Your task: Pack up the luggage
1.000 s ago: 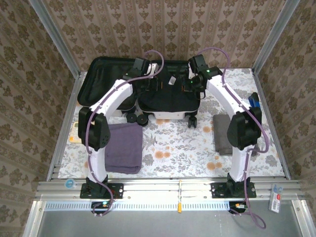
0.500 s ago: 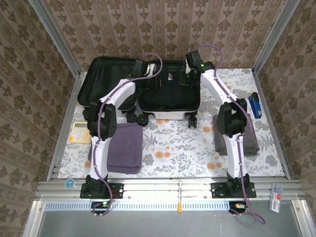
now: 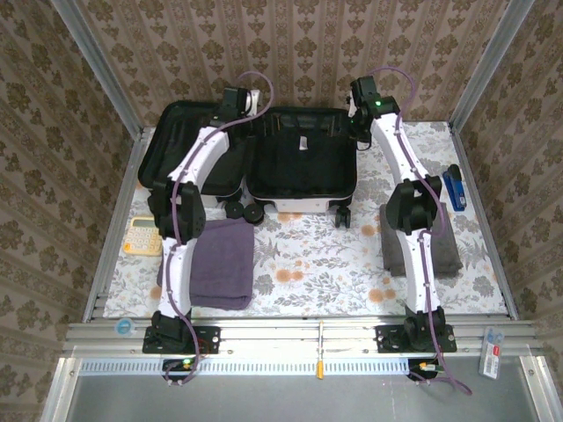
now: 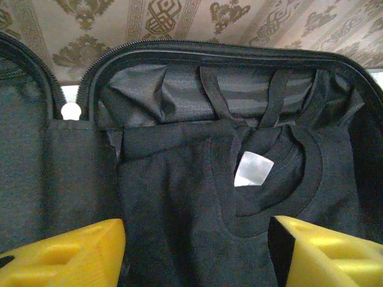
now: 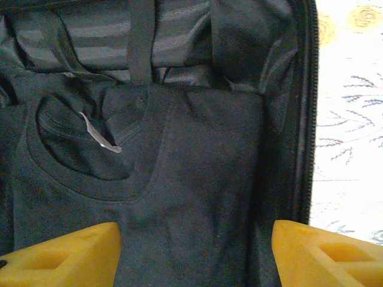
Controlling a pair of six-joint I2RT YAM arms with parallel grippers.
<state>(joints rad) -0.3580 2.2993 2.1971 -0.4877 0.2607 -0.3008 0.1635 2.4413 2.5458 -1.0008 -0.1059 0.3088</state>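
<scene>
The luggage (image 3: 303, 205), a cream hard-shell suitcase, lies opened flat at the far side of a flowered tablecloth (image 3: 325, 255). Its two halves sit side by side, so its long axis runs left to right, and its black wheels (image 3: 246, 212) face the near edge. Slightly glossy black fabric lines both halves. In the right half lies a black knit shirt (image 4: 179, 197), collar toward the far rim, with a small white tag (image 4: 253, 168) whose print cannot be read. Near the luggage's far rim, the left gripper (image 4: 194, 251) and right gripper (image 5: 194, 251) hang with yellow fingers spread wide, holding nothing. A folded purple cloth (image 3: 220, 264) lies just in front of the luggage's left half.
</scene>
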